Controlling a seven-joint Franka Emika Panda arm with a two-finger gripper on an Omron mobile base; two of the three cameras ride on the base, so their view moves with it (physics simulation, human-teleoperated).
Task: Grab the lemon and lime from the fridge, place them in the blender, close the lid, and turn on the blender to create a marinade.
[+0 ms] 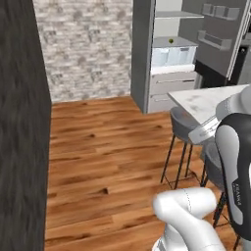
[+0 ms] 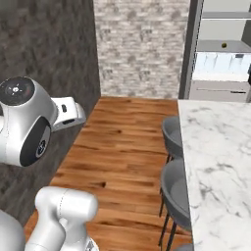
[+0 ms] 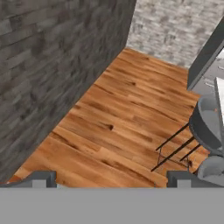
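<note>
The fridge [image 1: 142,54] [image 2: 189,49] stands far ahead at the upper right with its door swung open. It shows pale shelves and translucent drawers [image 1: 172,56]. On a shelf above the drawers sits one small round yellowish fruit, the lemon [image 1: 171,40] [image 2: 224,45]. The lime, the blender and the lid are out of view. My gripper [image 3: 111,181] is open, its two fingertips [image 3: 43,178] far apart with nothing between them. It hangs over bare wooden floor, well short of the fridge.
A white marble counter [image 1: 206,100] [image 2: 215,162] runs along the right, with grey stools [image 1: 184,122] [image 2: 172,132] [image 3: 205,124] tucked at its edge. A dark wall [image 1: 22,122] closes the left, a pale brick wall [image 1: 88,49] the back. Open wooden floor [image 1: 108,147] leads to the fridge.
</note>
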